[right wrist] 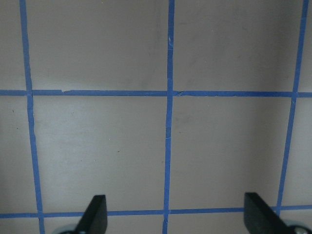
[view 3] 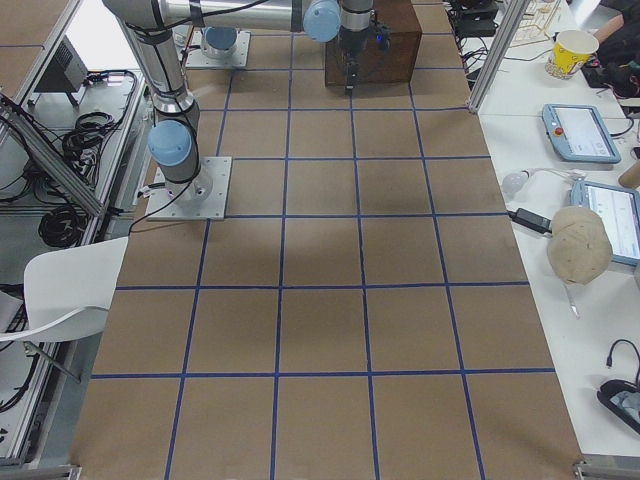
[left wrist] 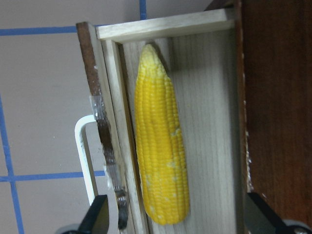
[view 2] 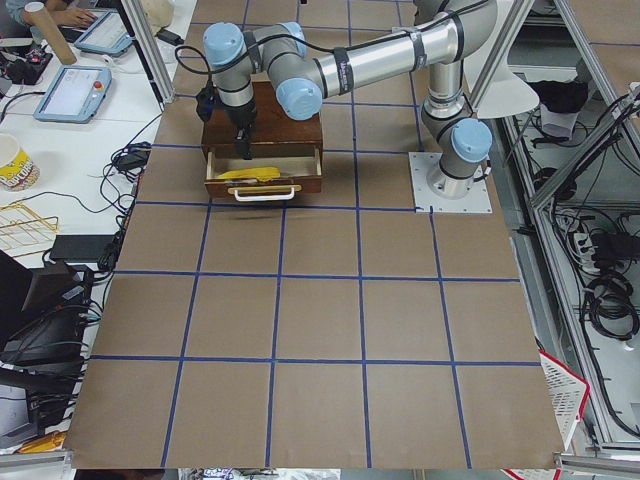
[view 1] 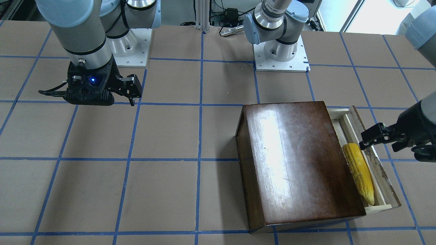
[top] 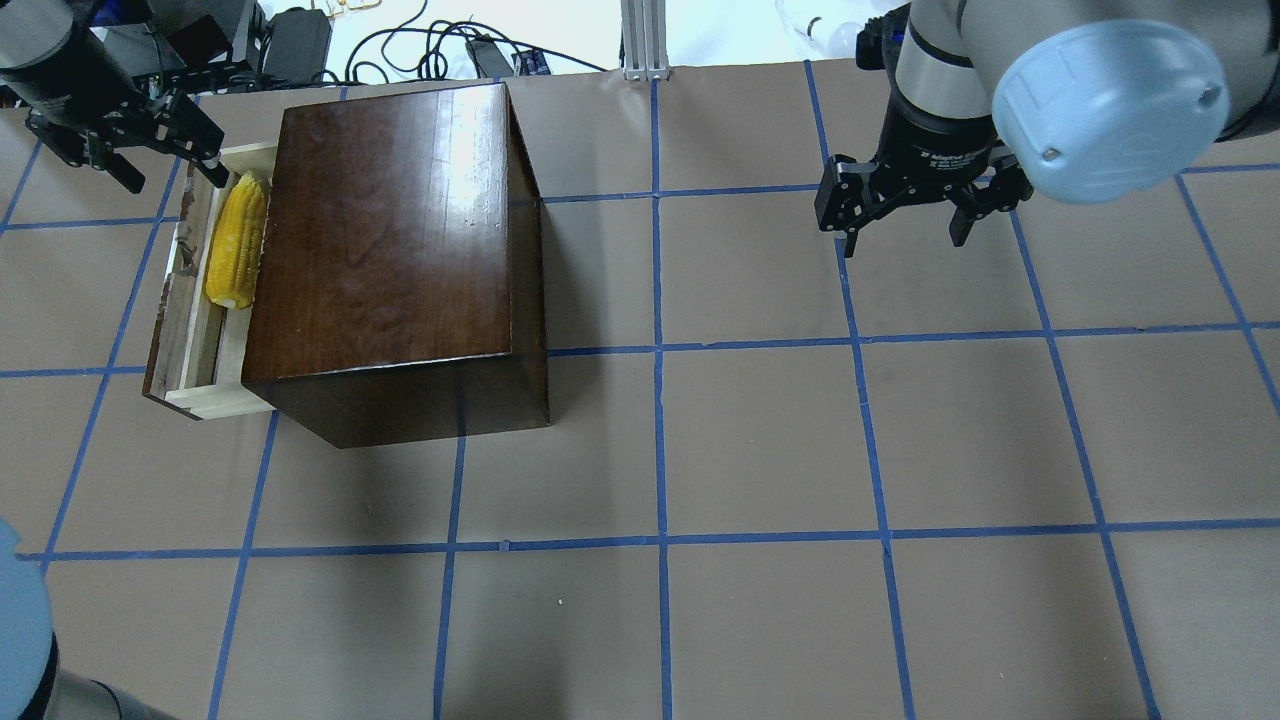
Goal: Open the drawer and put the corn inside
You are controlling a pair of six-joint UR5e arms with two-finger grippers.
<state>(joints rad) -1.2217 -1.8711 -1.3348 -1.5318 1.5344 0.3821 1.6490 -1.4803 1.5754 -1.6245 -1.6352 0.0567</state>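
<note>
Corn cob, yellow, tapered, bumpy [view 1: 358, 173]: lies lengthwise in the pulled-out pale-wood drawer with a dark scuffed front [view 1: 383, 177], beside the glossy dark-brown wooden box [view 1: 299, 160].

Front-facing view: left gripper [view 1: 363, 142] hangs by the drawer's front panel, jaws apart, holding nothing. Right gripper [view 1: 134, 97] is well apart over the brown taped surface [view 1: 170, 136], spread and empty.

Overhead: cob clear of both grippers.

Left wrist view: cob rests on the drawer floor, close along the front wall; white handle [left wrist: 83, 156] sits outside it.

Right wrist view: bare surface between wide fingers.

Judgement: drawer open, corn inside. Task looks done; at most the left arm's retreat is left.
</note>
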